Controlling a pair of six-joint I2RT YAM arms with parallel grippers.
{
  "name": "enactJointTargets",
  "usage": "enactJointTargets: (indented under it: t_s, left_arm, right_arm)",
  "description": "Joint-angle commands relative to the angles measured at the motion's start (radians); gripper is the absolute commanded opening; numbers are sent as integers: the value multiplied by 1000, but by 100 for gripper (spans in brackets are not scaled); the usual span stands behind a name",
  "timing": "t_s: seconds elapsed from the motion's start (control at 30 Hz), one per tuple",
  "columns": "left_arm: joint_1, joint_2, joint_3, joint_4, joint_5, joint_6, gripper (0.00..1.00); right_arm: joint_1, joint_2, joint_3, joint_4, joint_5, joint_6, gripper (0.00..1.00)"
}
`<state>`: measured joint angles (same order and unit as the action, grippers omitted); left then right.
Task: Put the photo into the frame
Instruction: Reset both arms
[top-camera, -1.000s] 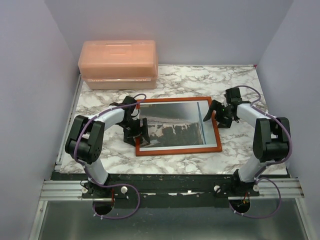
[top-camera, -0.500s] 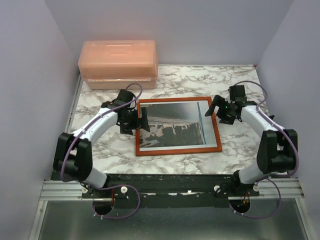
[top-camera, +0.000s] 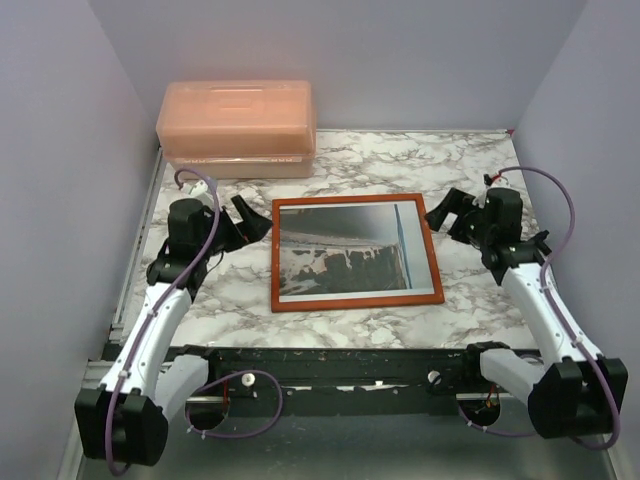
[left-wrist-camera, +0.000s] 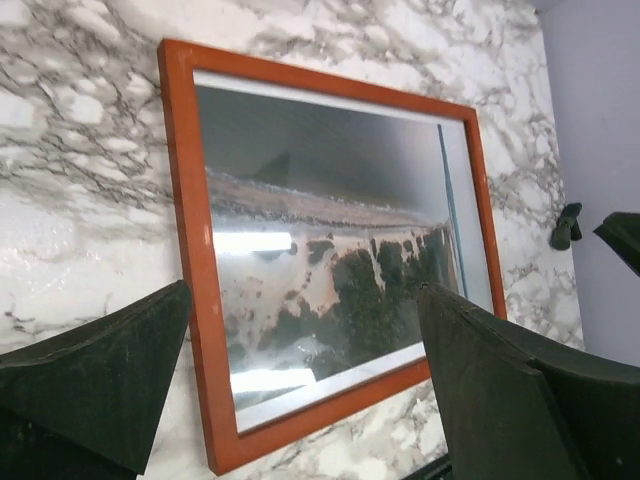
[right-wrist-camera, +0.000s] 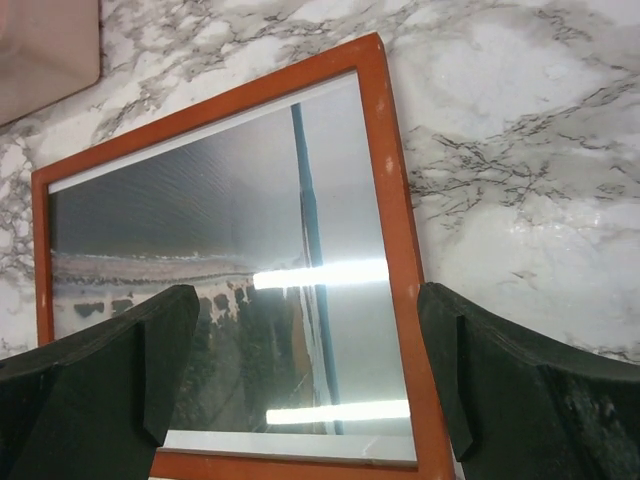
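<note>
The red-orange frame (top-camera: 354, 297) lies flat, front up, in the middle of the marble table. The photo (top-camera: 340, 250), a dark grey and white streaky scene with a blue edge at the right, sits inside its opening. The frame (left-wrist-camera: 200, 300) and photo (left-wrist-camera: 330, 240) fill the left wrist view; they also show in the right wrist view, frame (right-wrist-camera: 400, 240) and photo (right-wrist-camera: 200, 300). My left gripper (top-camera: 247, 216) is open and empty, raised left of the frame. My right gripper (top-camera: 448, 212) is open and empty, raised right of the frame.
A translucent pink lidded box (top-camera: 237, 128) stands at the back left of the table (top-camera: 460, 160). Grey walls close in on both sides. Light glare streaks cross the photo's surface in both wrist views.
Both arms have drawn back from the frame's edges, outward and up. The frame with the photo stays flat on the table.
</note>
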<state>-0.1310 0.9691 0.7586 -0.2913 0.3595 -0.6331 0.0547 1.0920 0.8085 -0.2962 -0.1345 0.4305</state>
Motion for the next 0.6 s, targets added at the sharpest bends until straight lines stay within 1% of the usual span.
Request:
enactJointTargets:
  t_s: [0.0, 0.07, 0.2, 0.27, 0.33, 0.43, 0.5, 0.57]
  left_arm:
    - [14, -151, -113, 265, -130, 46, 99]
    - [14, -205, -167, 325, -203, 91, 98]
    - [14, -290, -322, 534, -292, 251, 98]
    - [14, -315, -425, 668, -315, 315, 98]
    - [14, -331, -485, 737, -326, 399, 98]
    - [14, -321, -508, 725, -372, 485, 99]
    - [14, -294, -520, 724, -429, 504, 98]
    - [14, -256, -549, 772, -483, 506, 98]
  right_arm:
    - [-4, -131, -125, 152, 125, -58, 100]
    - [-4, -202, -194, 209, 199, -65, 100]
    - [-4, -256, -309, 301, 319, -57, 100]
    - [-4, -267, -355, 362, 354, -49, 100]
    - [-4, -279, -419, 447, 381, -45, 100]
    - [-4, -300, -528, 610, 405, -86, 100]
    - [-4, -300, -613, 733, 430, -105, 100]
    - [-4, -280, -700, 896, 433, -154, 100]
